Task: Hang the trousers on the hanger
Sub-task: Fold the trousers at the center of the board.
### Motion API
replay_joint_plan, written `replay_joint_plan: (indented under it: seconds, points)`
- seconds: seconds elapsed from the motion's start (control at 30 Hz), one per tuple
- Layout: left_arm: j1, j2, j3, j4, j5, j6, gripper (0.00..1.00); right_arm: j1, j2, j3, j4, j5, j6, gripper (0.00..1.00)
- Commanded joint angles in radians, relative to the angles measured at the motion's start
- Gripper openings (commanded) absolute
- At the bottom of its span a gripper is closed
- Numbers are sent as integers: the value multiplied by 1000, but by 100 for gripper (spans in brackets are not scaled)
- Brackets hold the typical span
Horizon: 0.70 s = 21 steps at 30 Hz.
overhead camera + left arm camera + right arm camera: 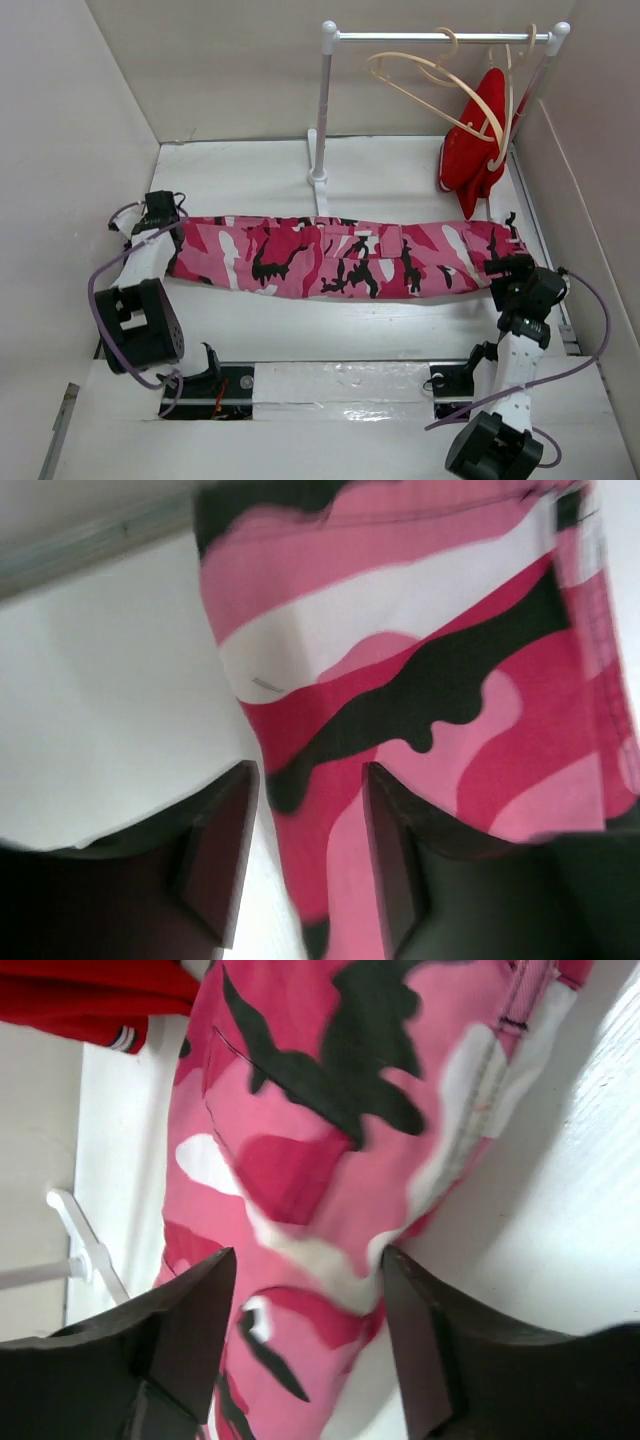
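**Risk: thin grip at the ends, sag on the lift**

Trousers lie flat, stretched across the table between the arms, well apart from the hanger up on the rail. Left gripper and right gripper are both spread, each straddling one end of the cloth, not pinching.

Likely failures:
- Jaws catch only the hem or one layer, and the cloth slips out.
- The long middle sags and snags the rack post.
- The swing knocks the red garment beside the hanger.

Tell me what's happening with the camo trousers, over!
Left tool, right tool open, each straddling a trouser end. Trousers flat on table. Bare hanger on rail beside red garment.
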Motion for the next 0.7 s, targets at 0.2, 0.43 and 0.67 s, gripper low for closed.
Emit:
replay_joint_plan:
  seconds: [0.2,0.43,0.67]
  points:
    - [-126,-283,22,84,45,75,68,-59,172,115,-2,186,-10,100]
    - [-613,-381,27,208,-7,6,19,-195,396,120,130,142,20,97]
    - [-1115,-317,-26,308,-207,-12,2,-195,502,158,229,164,71,91]
